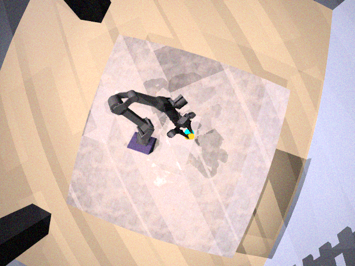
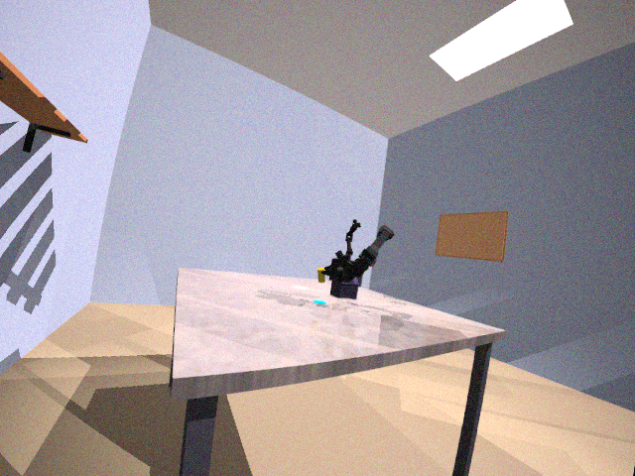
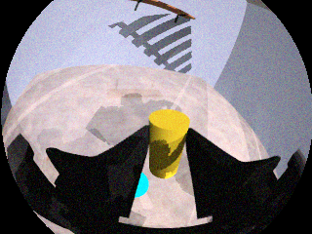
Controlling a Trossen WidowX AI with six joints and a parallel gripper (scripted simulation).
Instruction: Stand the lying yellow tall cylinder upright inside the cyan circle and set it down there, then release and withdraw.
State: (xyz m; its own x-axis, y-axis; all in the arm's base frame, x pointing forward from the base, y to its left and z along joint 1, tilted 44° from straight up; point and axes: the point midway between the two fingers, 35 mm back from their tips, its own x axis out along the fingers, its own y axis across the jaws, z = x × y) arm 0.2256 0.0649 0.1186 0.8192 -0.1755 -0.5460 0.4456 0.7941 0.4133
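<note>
- So far, the pickup is done: the hand [image 3: 168, 178] is clamped on the yellow tall cylinder [image 3: 168, 142], which is raised off the surface [image 2: 266, 338].
- Seen from the wrist, the cylinder looks upright between the fingers.
- Below it, the cyan circle [image 2: 320, 302] lies uncovered, just left of the cylinder in the wrist view.
- Remaining, as I judge it: lowering it inside the circle, letting go, and withdrawing.

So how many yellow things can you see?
1. The yellow cylinder is clamped between the gripper fingers, held in the air above the table, close to the cyan circle. Nothing else yellow shows, though the arm could hide something.
</note>
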